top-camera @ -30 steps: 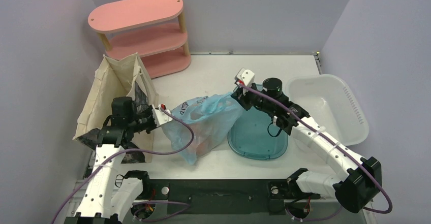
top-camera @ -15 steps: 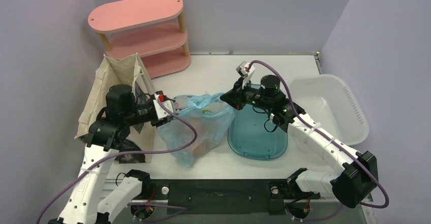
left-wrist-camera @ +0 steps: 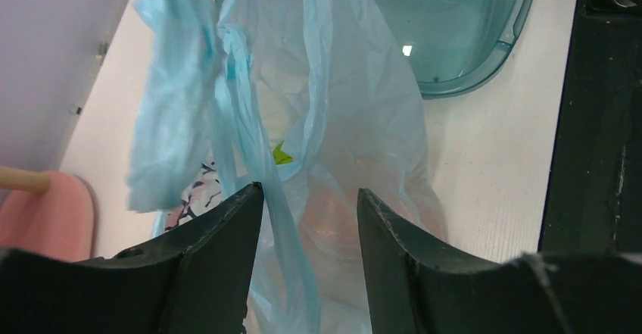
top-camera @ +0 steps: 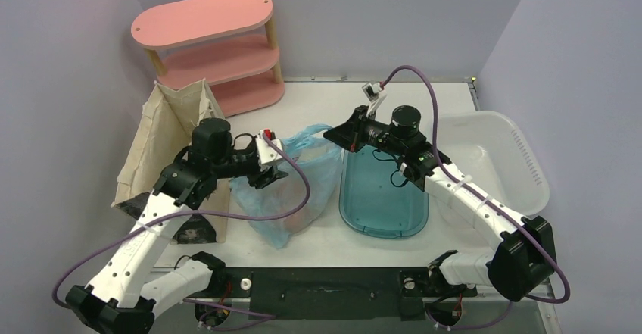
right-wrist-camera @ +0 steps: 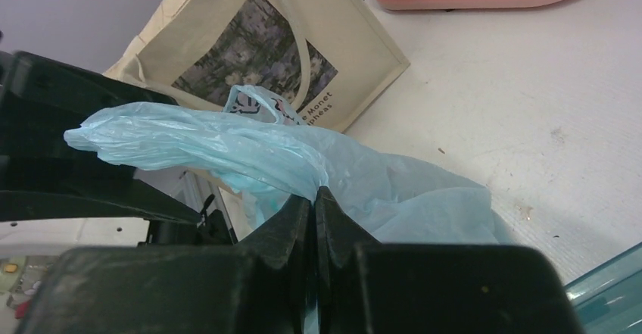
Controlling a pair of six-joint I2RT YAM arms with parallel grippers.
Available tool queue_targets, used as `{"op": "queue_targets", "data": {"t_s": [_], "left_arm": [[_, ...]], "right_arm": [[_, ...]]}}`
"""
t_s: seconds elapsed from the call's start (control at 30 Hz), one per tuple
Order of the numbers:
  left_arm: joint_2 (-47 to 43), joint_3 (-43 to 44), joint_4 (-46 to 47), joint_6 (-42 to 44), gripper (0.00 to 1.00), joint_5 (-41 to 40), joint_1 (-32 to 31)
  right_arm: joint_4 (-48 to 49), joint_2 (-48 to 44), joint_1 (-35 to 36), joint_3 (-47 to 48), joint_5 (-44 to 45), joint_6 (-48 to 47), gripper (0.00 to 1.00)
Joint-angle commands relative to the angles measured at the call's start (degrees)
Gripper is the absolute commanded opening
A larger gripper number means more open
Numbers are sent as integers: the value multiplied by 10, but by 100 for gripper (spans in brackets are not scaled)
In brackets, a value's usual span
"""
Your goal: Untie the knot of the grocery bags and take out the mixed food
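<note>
The left end effector had just been opened halfway, and a loose bag handle only hung between its jaws. The grocery bag, on the tabletop beside the teal tub, was held up by the closed right end effector. The knot seemed undone, and the orange fruit inside could probably be reached.

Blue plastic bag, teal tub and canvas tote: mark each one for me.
blue plastic bag [top-camera: 324, 169], top view, its right side wall.
teal tub [top-camera: 382, 205], top view, its bare floor.
canvas tote [top-camera: 168, 118], top view, its inner cloth wall.
</note>
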Motion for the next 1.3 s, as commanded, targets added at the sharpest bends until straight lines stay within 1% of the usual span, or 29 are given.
{"op": "queue_targets", "data": {"t_s": [0.0,0.03,0.07,0.1,0.13,0.17,0.2,0.23,0.27,0.3,0.33,0.37,0.4,0.43,0.47,0.5,0.53,0.63,0.8,0.93,1.03,1.07,1.1,1.13,1.17,1.2,1.23,1.27], "left_arm": [[8,-28,96,-68,47,-44,-12],[11,-31,103,-71,47,-47,-15],[12,-34,101,-71,38,-49,-18],[10,-34,78,-64,31,-44,-19],[6,-33,31,-25,18,-21,-20],[-4,-33,-3,5,12,-8,-21],[-14,-36,-66,68,2,6,-22],[-38,-49,-92,112,0,8,-23],[-52,-57,-141,131,0,6,-23],[-81,-72,-167,175,0,4,-23],[-94,-78,-229,201,0,1,-23],[-117,-90,-261,266,0,0,-24],[-127,-95,-331,302,0,-7,-24],[-142,-107,-366,365,0,-13,-25],[-149,-113,-421,395,0,-33,-25],[-161,-127,-445,445,0,-56,-25],[-172,-134,-467,450,0,-67,-26],[-186,-158,-481,501,0,-106,-27],[-191,-186,-478,536,0,-145,-27],[-204,-189,-476,561,0,-182,-27],[-211,-180,-467,545,0,-183,-27],[-215,-166,-456,506,0,-178,-27],[-216,-155,-428,482,6,-162,-27],[-217,-127,-413,426,21,-138,-27],[-214,-112,-384,401,28,-122,-27],[-211,-80,-370,348,35,-92,-27],[-198,-66,-349,321,37,-78,-27],[-188,-34,-340,271,38,-56,-27]], "right_arm": [[68,4,-10,5,-21,52,0],[68,5,-10,6,-23,56,0],[69,5,-13,6,-23,57,0],[69,6,-16,5,-23,59,0],[68,6,-19,5,-23,60,0],[68,7,-25,5,-21,64,0],[67,9,-27,3,-20,65,0],[67,9,-35,2,-17,66,0],[65,11,-37,0,-15,60,0],[58,10,-40,-1,-7,55,0],[54,11,-41,-1,4,48,0],[51,12,-45,-3,9,45,0],[50,15,-47,-5,19,43,0],[51,17,-51,-7,24,43,0],[51,24,-54,-8,32,45,0],[51,27,-60,-8,37,46,0],[51,34,-62,-8,47,48,0],[37,47,-75,-3,71,45,0],[-2,62,-91,3,141,31,0],[-17,65,-114,-1,158,45,0],[-32,57,-115,3,135,16,0],[-37,54,-113,5,125,9,0],[-43,50,-110,12,104,-10,8],[-62,48,-108,24,94,-20,15],[-72,44,-106,31,75,-42,32],[-98,41,-106,43,70,-53,41],[-112,31,-105,49,65,-77,54],[-129,26,-105,58,64,-88,62]]}}
